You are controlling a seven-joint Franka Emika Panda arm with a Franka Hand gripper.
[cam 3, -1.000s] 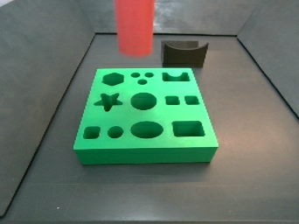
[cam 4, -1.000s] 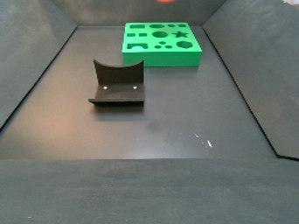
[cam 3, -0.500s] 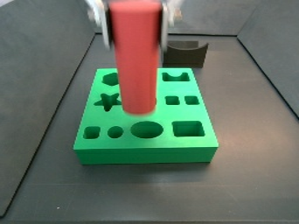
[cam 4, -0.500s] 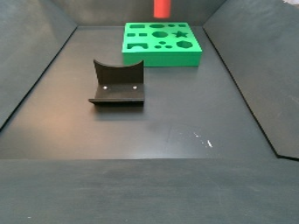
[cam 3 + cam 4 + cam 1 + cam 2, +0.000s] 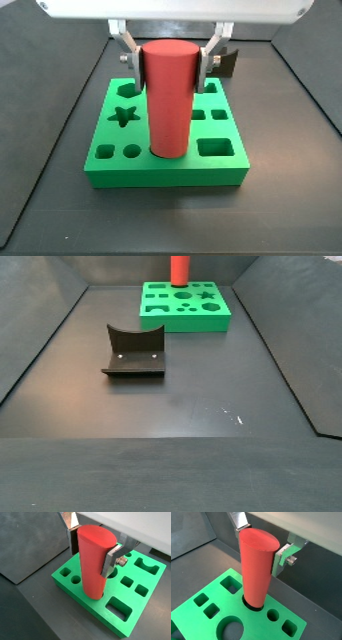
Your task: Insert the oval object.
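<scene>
Matte smooth red oval object (image 5: pixel 168 98), silver metal end effector (image 5: pixel 170 62), matte green block (image 5: pixel 221 168)

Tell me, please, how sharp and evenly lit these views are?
Both wrist views are sharp, the oval object softly lit in the gripper. In a side view the green block is crisp; in a side view the floor shows small scuff marks in front of the fixture.

Dark grey matte tabletop (image 5: pixel 174 456), bounded by dark walls (image 5: pixel 30 326) on both sides and at the far end. A few small pale scuff marks (image 5: pixel 230 414) on the tabletop. Even, diffuse light; faint mottled sheen on the far wall (image 5: pixel 261 20) in a side view.
</scene>
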